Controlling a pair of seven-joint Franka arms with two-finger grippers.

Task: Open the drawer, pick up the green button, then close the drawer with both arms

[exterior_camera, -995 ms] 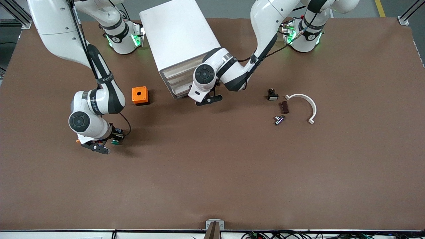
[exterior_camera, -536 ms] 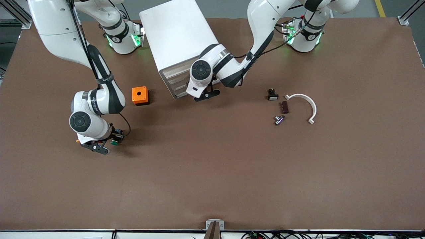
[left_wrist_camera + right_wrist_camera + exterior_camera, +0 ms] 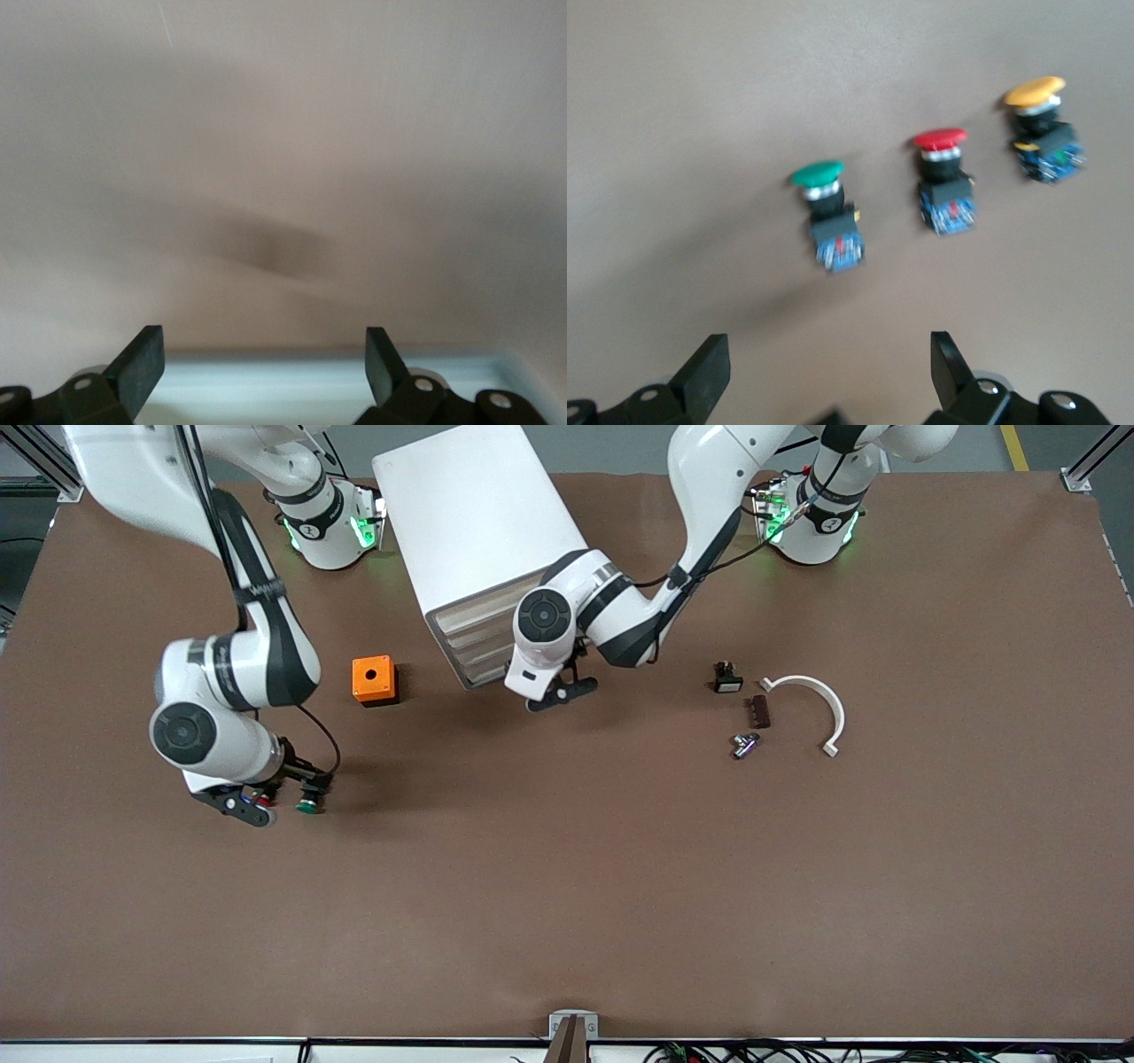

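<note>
Toward the lower left of the front view, the right gripper (image 3: 270, 802) is seen well above the brown table (image 3: 620, 886), with its fingers spread and nothing held between them. A green-capped button (image 3: 307, 806) is set on the table below that gripper. From the right wrist view, the same button (image 3: 828, 212) is shown in a row with a red-capped button (image 3: 945, 186) and a yellow-capped button (image 3: 1044, 128), all three apart from one another.

At the upper middle of the front view, a white cabinet (image 3: 478, 514) is seen with its slat-fronted drawers pushed in; the third drawer (image 3: 483, 657) is shut level with its neighbours. The left gripper (image 3: 560, 691) is placed in front of the cabinet, fingers spread and empty. An orange box (image 3: 373, 680) is seen at centre left.
</note>
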